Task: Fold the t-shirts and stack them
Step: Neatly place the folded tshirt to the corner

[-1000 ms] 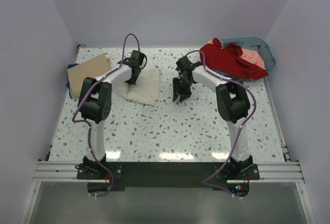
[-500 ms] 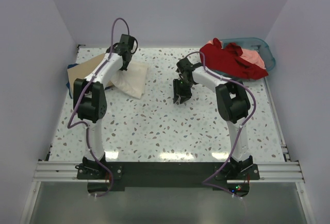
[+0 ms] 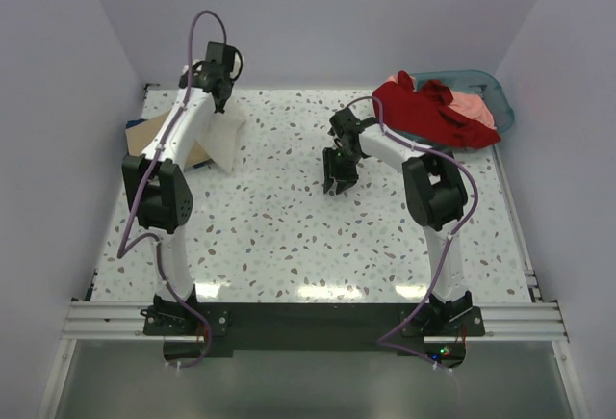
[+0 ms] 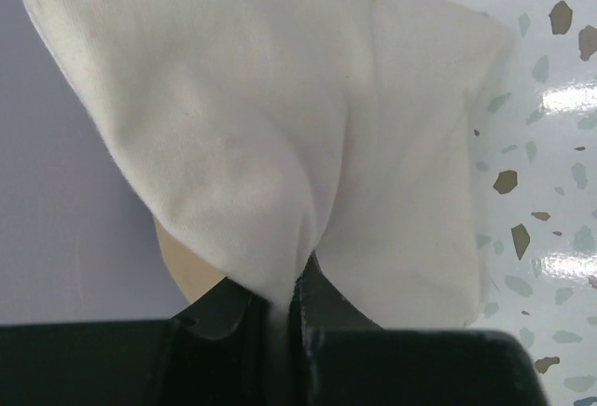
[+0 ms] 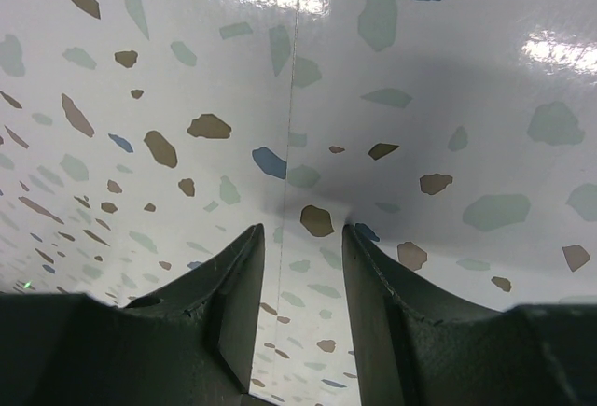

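Surface (image 3: 318, 236): speckled. Cream t-shirt (image 4: 280, 145), folded, hangs from left claw (image 4: 289, 299), which is clenched on its edge and raised over far-left corner, prob. to carry it onto tan t-shirt (image 3: 144, 135) at left edge. Red t-shirt (image 3: 423, 111) & pink t-shirt (image 3: 472, 106) heaped in basket (image 3: 496, 91), far-right corner, not yet folded. Right claw (image 5: 300, 238): parted, empty, low over centre, clear of left arm.

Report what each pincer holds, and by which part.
Left pincer: shut on the cream t-shirt, pinching a gathered edge of the cloth. Right pincer: open, holding nothing, above the speckled table.
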Motion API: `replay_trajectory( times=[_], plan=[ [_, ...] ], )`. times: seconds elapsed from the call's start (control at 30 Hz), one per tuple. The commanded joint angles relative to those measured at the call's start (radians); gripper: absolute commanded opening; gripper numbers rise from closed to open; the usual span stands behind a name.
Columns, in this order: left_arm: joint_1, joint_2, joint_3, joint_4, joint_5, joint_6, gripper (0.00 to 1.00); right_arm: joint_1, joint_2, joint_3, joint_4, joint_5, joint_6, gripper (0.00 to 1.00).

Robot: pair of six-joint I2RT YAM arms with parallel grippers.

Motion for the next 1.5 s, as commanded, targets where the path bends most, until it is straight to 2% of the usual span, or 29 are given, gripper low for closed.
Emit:
replay_trajectory(
  times=[0.0,0.53,0.97,1.2,1.23,1.27,1.3,1.4,1.47],
  plan=[
    [0.036,-0.102,0.074,0.007,-0.020,0.032,0.00,0.000,-0.018,-0.012,-0.009,-0.019,-0.015,0.43],
    [0.093,-0.150,0.120,0.040,0.004,0.048,0.00,0.003,-0.023,-0.030,0.002,-0.031,-0.007,0.43],
    [0.207,-0.113,-0.014,0.109,0.073,0.040,0.00,0.001,-0.021,-0.028,0.004,-0.036,-0.009,0.43],
    [0.334,-0.072,-0.072,0.153,0.056,0.040,0.00,0.003,-0.032,-0.042,0.008,-0.037,-0.007,0.44],
    [0.349,-0.065,-0.071,0.147,0.046,0.030,0.08,0.003,-0.035,-0.044,0.008,-0.037,-0.007,0.47],
    [0.381,-0.058,-0.054,0.136,0.023,0.010,0.46,0.001,-0.038,-0.044,0.005,-0.037,-0.007,0.49],
    [0.397,-0.049,-0.043,0.118,0.012,-0.032,0.65,0.001,-0.043,-0.045,0.004,-0.036,-0.009,0.52],
    [0.435,-0.064,-0.026,0.109,0.007,-0.090,1.00,0.001,-0.067,-0.048,0.001,-0.030,-0.012,0.59],
    [0.435,-0.087,-0.044,0.116,0.054,-0.105,1.00,0.001,-0.086,-0.048,-0.004,-0.022,-0.014,0.62]
  ],
)
